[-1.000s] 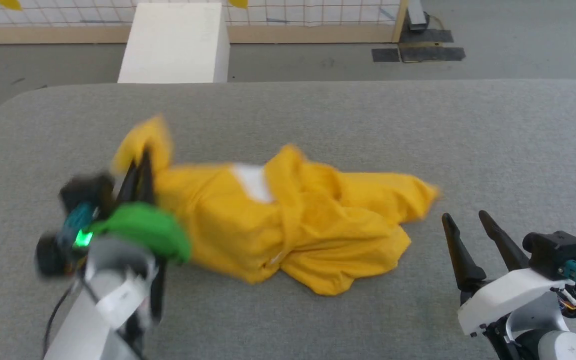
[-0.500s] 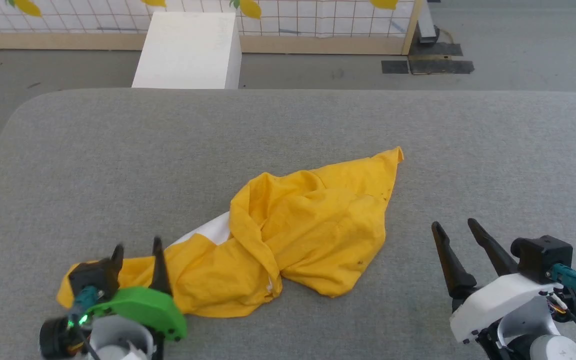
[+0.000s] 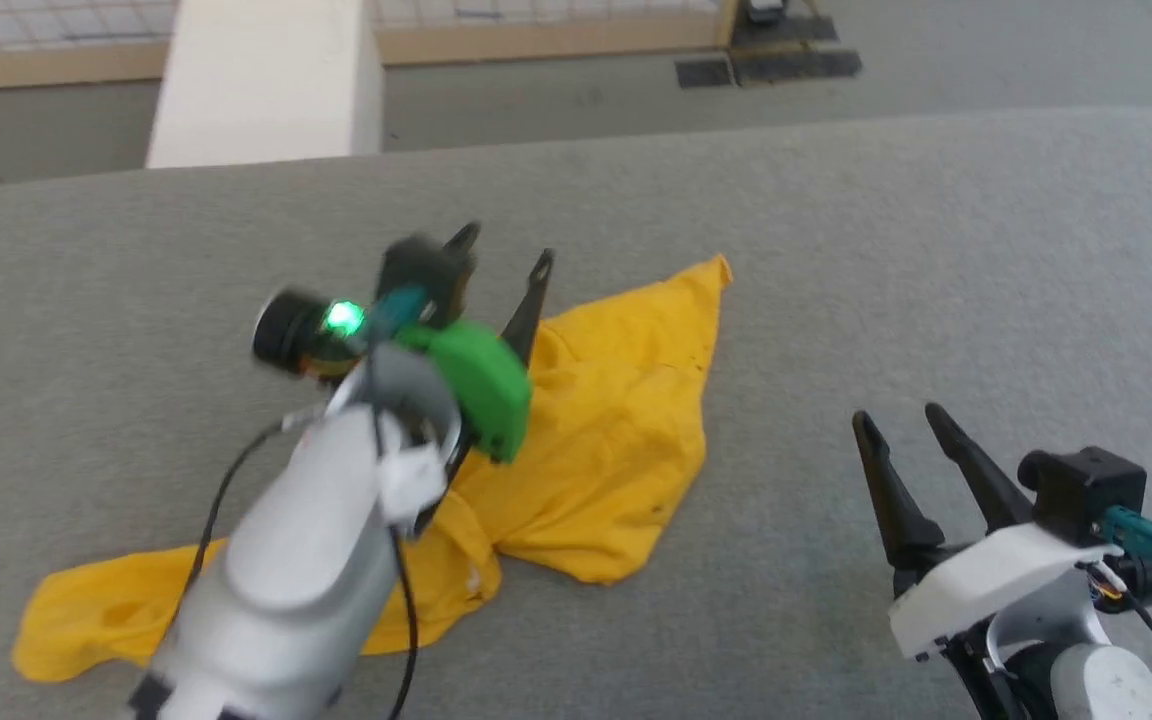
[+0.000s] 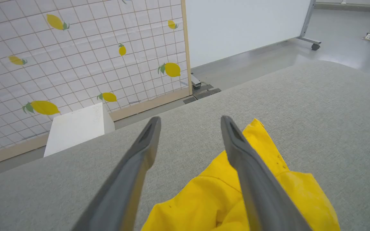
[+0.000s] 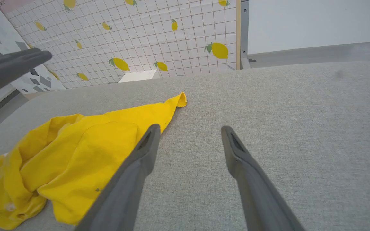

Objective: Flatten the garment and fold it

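Note:
The yellow garment (image 3: 616, 420) lies crumpled on the grey padded table (image 3: 936, 250), stretched from the near left corner up to a pointed tip at mid table. Its cat print is hidden. My left gripper (image 3: 504, 252) hovers open above the garment's far left part, holding nothing; in the left wrist view its open gripper (image 4: 188, 120) stands over the cloth (image 4: 268, 189). My right gripper (image 3: 901, 420) is open to the right of the garment, apart from it. In the right wrist view that gripper (image 5: 188, 128) sits beside the garment (image 5: 85, 150).
A white box (image 3: 261, 85) stands on the floor past the table's far edge, before a lemon-patterned screen (image 4: 75, 48). The table's right half is bare grey fabric. A finger of the left gripper (image 5: 8, 69) shows at the right wrist view's upper left.
My left gripper has let go of the garment's left end and moved up and right over the cloth. The garment's left end now lies flat. The head camera has shifted.

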